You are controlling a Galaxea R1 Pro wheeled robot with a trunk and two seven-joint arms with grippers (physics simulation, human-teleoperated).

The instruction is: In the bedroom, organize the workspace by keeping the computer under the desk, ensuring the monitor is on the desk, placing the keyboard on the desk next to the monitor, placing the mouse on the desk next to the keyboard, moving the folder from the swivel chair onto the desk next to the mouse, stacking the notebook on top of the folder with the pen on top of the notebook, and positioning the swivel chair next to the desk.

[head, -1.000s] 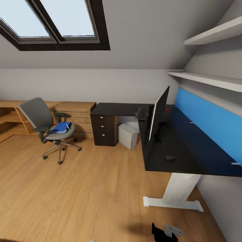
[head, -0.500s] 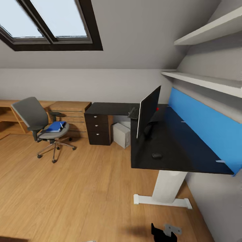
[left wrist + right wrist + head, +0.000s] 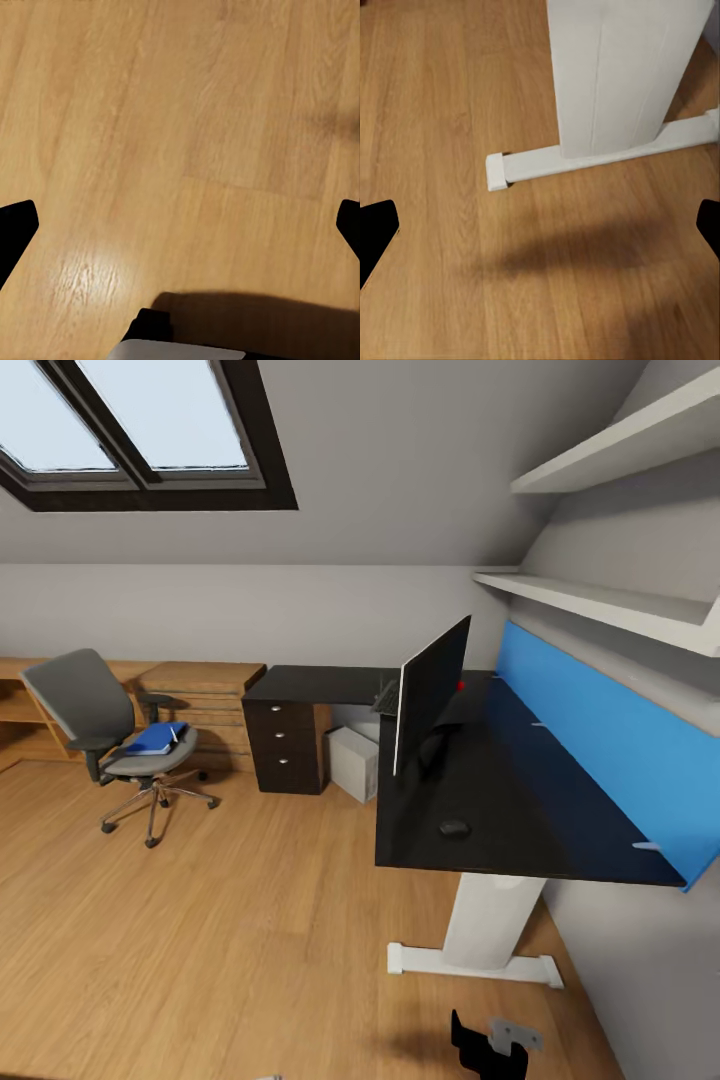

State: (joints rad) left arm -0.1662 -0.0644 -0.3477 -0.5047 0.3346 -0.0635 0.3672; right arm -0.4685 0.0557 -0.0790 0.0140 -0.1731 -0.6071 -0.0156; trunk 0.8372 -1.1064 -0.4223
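The black desk (image 3: 520, 800) with a blue back panel runs along the right wall. On it the monitor (image 3: 430, 690) stands edge-on, the keyboard (image 3: 388, 698) lies behind it, and the mouse (image 3: 455, 827) sits near the front edge. A small red object (image 3: 461, 684) shows past the monitor. The white computer (image 3: 355, 763) stands on the floor under the desk. The grey swivel chair (image 3: 110, 725) is far left, with the blue folder (image 3: 158, 738) on its seat. My left gripper (image 3: 180, 225) and right gripper (image 3: 540, 225) hang open over the wooden floor, holding nothing.
A dark drawer unit (image 3: 288, 745) stands under the desk's far end, beside low wooden furniture (image 3: 200, 695). The desk's white leg (image 3: 615, 75) and foot (image 3: 600, 157) are just ahead of my right gripper. White shelves (image 3: 600, 600) hang above the desk. Open floor lies between me and the chair.
The whole head view has shifted left, so the camera has moved; the desk sits more central. Nothing on the desk or the chair has itself moved.
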